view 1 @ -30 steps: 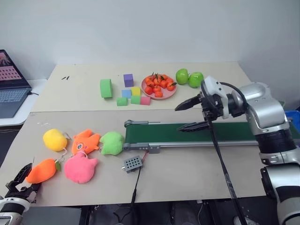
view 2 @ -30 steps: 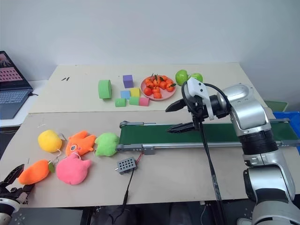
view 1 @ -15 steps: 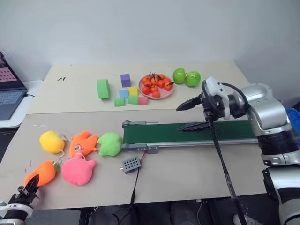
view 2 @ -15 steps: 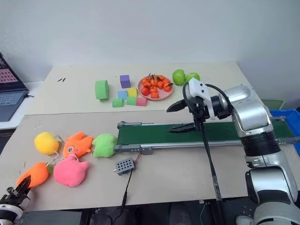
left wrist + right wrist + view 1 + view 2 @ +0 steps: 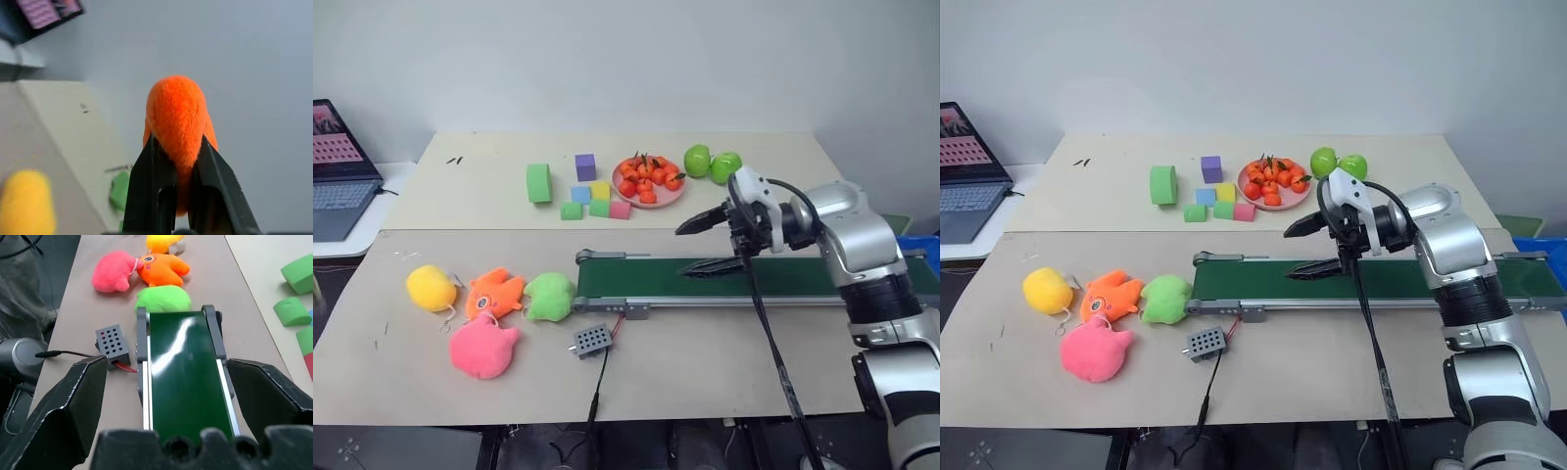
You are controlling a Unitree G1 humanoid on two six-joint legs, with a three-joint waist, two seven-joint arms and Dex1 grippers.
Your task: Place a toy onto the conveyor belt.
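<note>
left gripper (image 5: 177,156) fingers pinching the toy (image 5: 178,122), right gripper (image 5: 710,243) fingers spread above conveyor belt (image 5: 783,275)

wall (image 5: 626,59): plain pale grey | tables (image 5: 489,186): two, beige

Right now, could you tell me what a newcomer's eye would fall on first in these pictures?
Probably the small orange carrot-shaped plush, pinched in the left gripper against the pale wall. Next, the right gripper hanging open over the long dark-green conveyor belt, with bright yellow, orange, green and pink plush toys clustered off its end.
</note>
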